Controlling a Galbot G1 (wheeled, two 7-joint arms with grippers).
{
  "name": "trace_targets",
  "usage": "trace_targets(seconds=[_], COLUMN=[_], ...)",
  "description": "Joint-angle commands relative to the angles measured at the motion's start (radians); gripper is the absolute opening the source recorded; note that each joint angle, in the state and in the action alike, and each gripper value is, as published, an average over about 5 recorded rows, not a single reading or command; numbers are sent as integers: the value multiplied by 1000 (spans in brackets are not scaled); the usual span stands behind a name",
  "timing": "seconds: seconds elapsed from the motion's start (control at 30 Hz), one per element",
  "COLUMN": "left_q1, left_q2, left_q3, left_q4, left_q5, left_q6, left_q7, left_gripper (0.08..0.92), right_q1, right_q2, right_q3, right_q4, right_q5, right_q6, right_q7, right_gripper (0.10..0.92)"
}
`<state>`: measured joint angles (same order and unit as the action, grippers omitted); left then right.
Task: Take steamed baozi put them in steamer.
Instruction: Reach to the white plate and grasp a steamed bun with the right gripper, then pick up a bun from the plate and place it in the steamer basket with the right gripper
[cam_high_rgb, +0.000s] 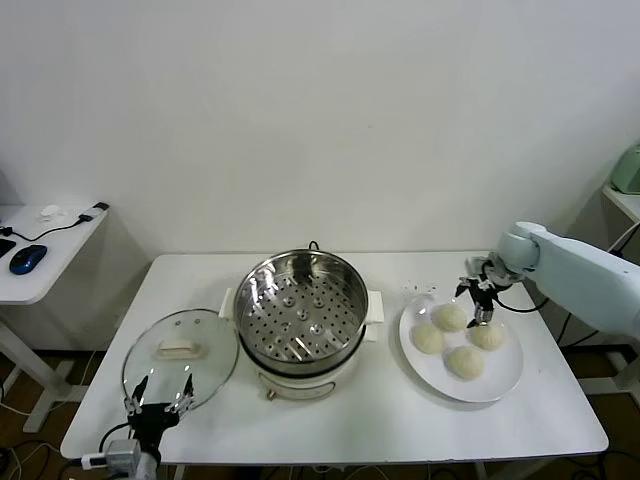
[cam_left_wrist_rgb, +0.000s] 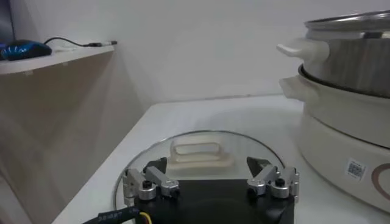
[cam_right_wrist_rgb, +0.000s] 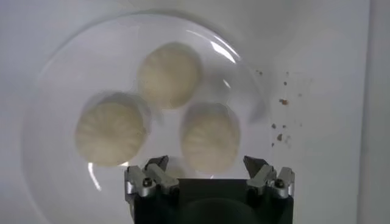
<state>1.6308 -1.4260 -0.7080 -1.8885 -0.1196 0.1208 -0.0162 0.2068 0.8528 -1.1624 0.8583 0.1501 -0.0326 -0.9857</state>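
Head view | right gripper (cam_high_rgb: 480, 296) jaws apart over plate (cam_high_rgb: 505, 382) far rim | steamer (cam_high_rgb: 300, 308) empty

The right arm (cam_high_rgb: 585, 268) is reaching in from the table's right edge, its pale forearm sloping down toward the far right part of the table (cam_high_rgb: 330, 420). Its wrist is bending downward, so the right gripper (cam_high_rgb: 481, 295) is pointing at the surface from above, and its fingers (cam_right_wrist_rgb: 155, 176) are standing spread wide with nothing between them. The left arm is sitting low at the table's near left corner, mostly out of view. The left gripper (cam_high_rgb: 159, 392) is hovering just above that corner, apparently aimed level toward the far edge, and its fingers (cam_left_wrist_rgb: 152, 181) are also standing apart and holding nothing.
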Motion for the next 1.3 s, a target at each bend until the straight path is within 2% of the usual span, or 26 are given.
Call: trace_targets(seconds=[0.03, 0.3, 0.53, 0.93, 1.1, 1.3], left_q1=[1, 2, 2, 9, 10, 13], left_q2=[0, -1, 0, -2, -7, -4], left_q3=[0, 0, 0, 13, 15, 15], left_q4=[3, 4, 7, 17, 13, 0], left_q5=[1, 1, 2, 16, 20, 21], left_q6=[-1, -1, 0, -9, -7, -4], left_q7=[0, 0, -1, -2, -2, -3], left_gripper=[823, 823, 823, 823, 823, 823], right_q1=[-48, -52, -44, -23, 109, 470], right_q2=[59, 81, 94, 92, 72, 87], right_q3=[54, 46, 26, 3, -110, -344], right_q4=[-84, -122, -136, -116, -45, 98], right_q5=[-15, -15, 5, 22, 66, 225], right_q6=[-1, -19, -30, -28, -11, 61], right_q7=[31, -4, -21, -40, -62, -109], right_gripper=[823, 819, 701, 639, 636, 639])
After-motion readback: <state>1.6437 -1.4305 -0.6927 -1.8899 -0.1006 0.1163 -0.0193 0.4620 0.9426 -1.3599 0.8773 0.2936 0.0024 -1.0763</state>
